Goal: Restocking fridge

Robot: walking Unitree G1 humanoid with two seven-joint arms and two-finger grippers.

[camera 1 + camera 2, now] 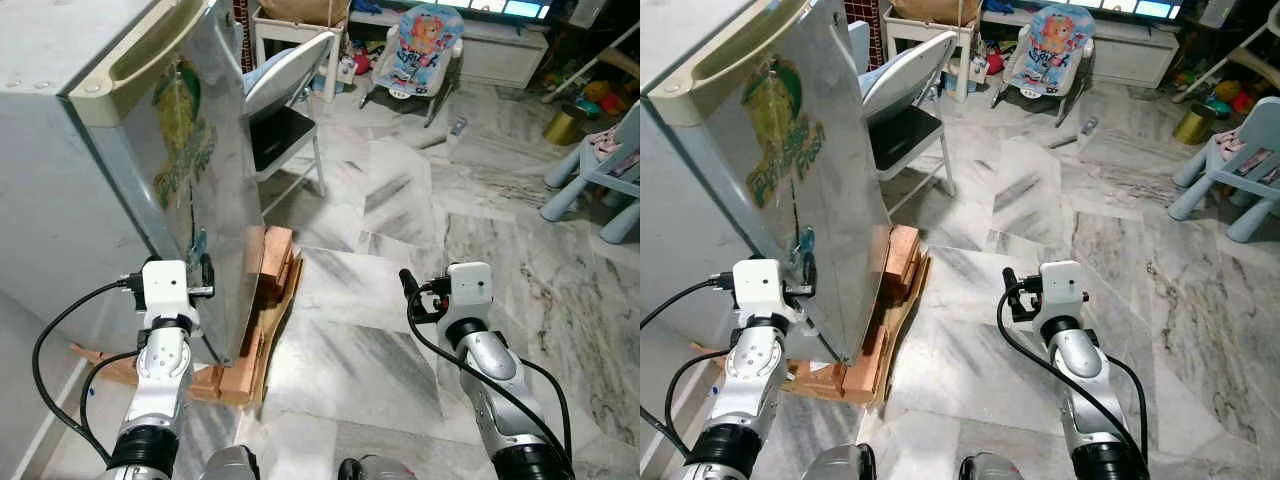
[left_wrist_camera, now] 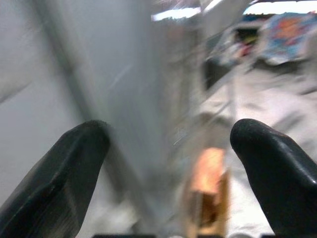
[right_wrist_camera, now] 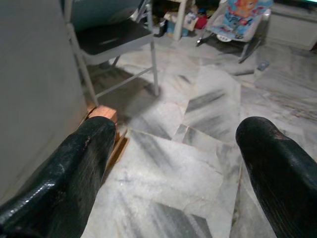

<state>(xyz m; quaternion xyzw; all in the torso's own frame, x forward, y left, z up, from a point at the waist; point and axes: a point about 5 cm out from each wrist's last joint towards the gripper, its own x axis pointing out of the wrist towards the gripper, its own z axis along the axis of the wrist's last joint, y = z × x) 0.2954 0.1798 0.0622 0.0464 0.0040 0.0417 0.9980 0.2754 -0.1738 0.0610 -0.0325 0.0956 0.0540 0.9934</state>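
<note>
— Left eye view: how is the fridge (image 1: 150, 130) placed, and where is the left end effector (image 1: 203, 276) found?

— The fridge is seen to the robot's left, its silver door shut and raised on wooden blocks (image 1: 268, 270) laid over cardboard (image 1: 262, 345). The left end effector is held right at the door's near lower edge, touching it or just beside it; contact cannot be confirmed. In the left wrist view its fingers (image 2: 59, 173) are spread apart, nothing between them, and the door's edge is framed in the gap, though that picture is blurred.

— And the right end effector (image 1: 406, 288)?

— It is held above the marble floor (image 1: 420, 200), well apart from the fridge, with its fingers (image 3: 74, 163) open and empty. No goods for restocking are carried by either arm.

— What step is judged to be in hand?

— Opening the door, most likely, since nothing can be stocked while it is shut.

— How should that be done well?

— One finger should be hooked behind the free edge before any pull is made, because a flat metal face offers little grip. The pull should be made along the door's arc, away from the hinge side, slowly, so that the fridge is not shifted on its blocks. The folding chair (image 1: 285, 110) beside the door should be minded, as the swing may be limited by it. The right arm should be kept clear of the door's path.
</note>
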